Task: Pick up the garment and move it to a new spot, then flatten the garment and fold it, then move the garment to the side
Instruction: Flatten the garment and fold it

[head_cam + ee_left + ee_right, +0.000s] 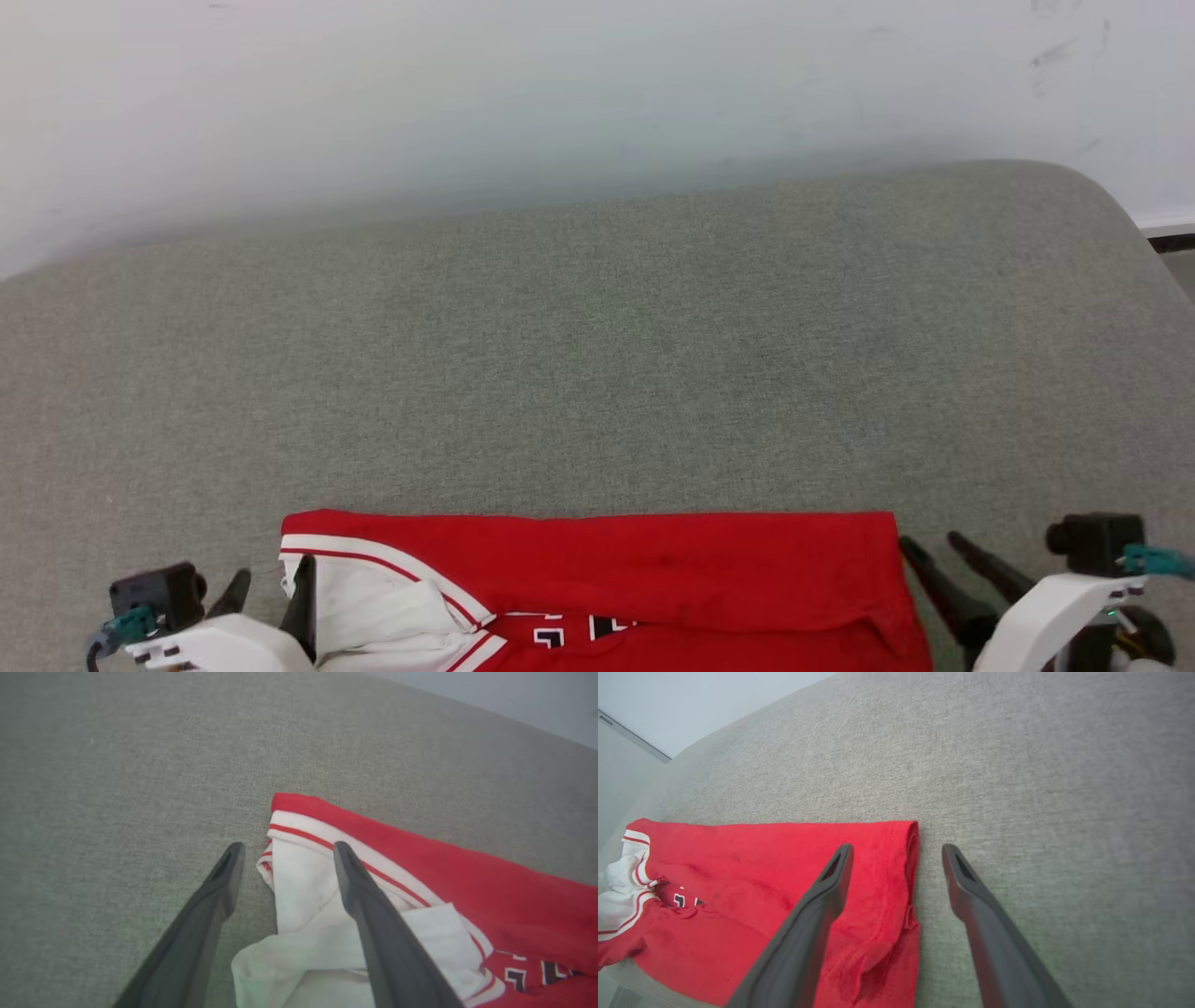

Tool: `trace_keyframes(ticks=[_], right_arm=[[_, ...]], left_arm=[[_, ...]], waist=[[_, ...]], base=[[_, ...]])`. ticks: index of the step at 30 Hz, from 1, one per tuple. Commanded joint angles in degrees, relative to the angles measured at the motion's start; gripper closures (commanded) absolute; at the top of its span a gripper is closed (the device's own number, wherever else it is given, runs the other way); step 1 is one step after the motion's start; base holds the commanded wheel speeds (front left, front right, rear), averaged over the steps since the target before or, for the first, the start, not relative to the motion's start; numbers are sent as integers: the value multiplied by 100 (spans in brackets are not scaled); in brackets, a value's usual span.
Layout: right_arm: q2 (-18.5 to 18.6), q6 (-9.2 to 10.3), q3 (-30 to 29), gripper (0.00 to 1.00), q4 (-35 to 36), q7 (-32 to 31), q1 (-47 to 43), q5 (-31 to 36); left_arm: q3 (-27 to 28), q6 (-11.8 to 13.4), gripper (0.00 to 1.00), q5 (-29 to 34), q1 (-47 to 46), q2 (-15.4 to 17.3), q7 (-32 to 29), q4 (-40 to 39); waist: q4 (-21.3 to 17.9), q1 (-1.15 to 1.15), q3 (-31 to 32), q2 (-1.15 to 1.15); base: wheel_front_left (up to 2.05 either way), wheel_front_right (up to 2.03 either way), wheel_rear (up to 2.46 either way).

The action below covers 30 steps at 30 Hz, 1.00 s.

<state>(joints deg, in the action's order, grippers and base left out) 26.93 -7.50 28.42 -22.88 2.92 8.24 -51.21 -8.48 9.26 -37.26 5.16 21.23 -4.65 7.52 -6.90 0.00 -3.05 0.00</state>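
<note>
The garment (597,579) is a red jersey with white sleeves and striped trim, lying folded along the near edge of the grey cushioned surface (597,373). My left gripper (271,583) stands open at its left end, over the white sleeve (303,891), holding nothing. In the left wrist view the gripper (286,851) straddles the sleeve's edge. My right gripper (934,541) is open just off the garment's right hem. Seen from the right wrist, the garment (752,868) passes under one finger (831,882) while the gripper (896,851) hovers over the hem edge.
A pale wall (467,93) rises behind the grey surface, whose far right corner is rounded (1102,205). A strip of floor and dark skirting (1174,245) shows at the right edge. Bare grey fabric stretches beyond the garment.
</note>
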Motion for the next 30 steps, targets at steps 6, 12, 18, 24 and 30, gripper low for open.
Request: trace_keyframes(ticks=[6, 12, 18, 24, 30], right_arm=[[300, 3, -588, 0, 73, -903, -179, 87], [331, 3, -772, 0, 318, -1875, -311, 124], [3, 3, -736, 0, 384, -2371, -259, 220], [-299, 3, -527, 0, 188, -2808, -240, 167], [-542, 2, -344, 29, -85, -3369, -409, 61]], left_arm=[[-180, -93, 0, 502, -353, -19, 745, -336], [-332, 84, 0, 1014, -636, -210, 1574, -413], [-333, 317, 0, 1422, -829, -438, 1917, -540], [-335, 424, 0, 1652, -733, -620, 1981, -791], [-359, 443, 0, 1773, -664, -732, 1991, -831]], waist=[[49, 0, 75, 0], [180, 0, -37, 0], [345, 0, -250, 0], [514, 0, -419, 0], [626, 0, -504, 0]], base=[[0, 0, 0], [0, 0, 0], [0, 0, 0], [0, 0, 0], [0, 0, 0]])
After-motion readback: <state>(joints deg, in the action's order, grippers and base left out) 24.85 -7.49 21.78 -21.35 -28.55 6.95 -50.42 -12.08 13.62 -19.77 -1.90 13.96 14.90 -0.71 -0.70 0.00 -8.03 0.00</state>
